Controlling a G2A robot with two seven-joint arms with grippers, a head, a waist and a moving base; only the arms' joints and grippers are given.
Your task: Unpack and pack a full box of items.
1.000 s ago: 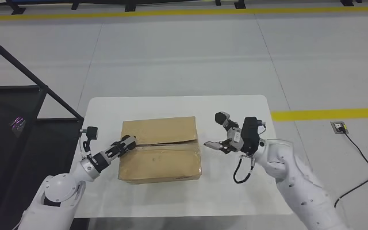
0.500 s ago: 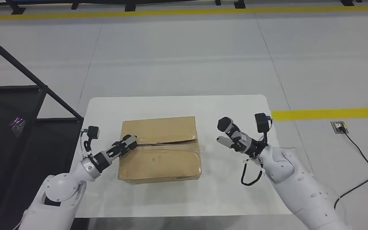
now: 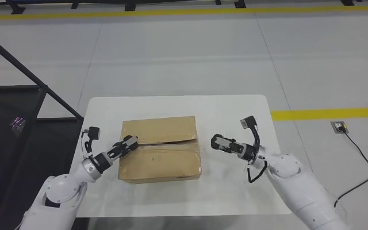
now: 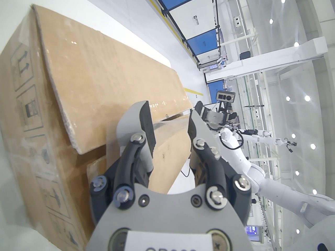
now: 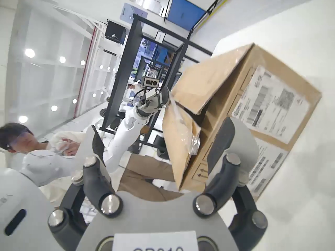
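Box (image 3: 160, 152): set at the table (image 3: 230, 109) centre, flaps partly raised.
Left gripper (image 3: 130, 141): fingers spread at the box's left end, 1 flap edge between them.
Right gripper (image 3: 215, 141): fingers spread, held just beside the box's right end.

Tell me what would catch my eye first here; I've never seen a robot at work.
A brown cardboard box sits in the middle of a white table, its top flaps no longer flat, one lifted along the seam. The left gripper is open at the seam on one end of the box. The right gripper, also open, is just off the opposite end, pointing at it.
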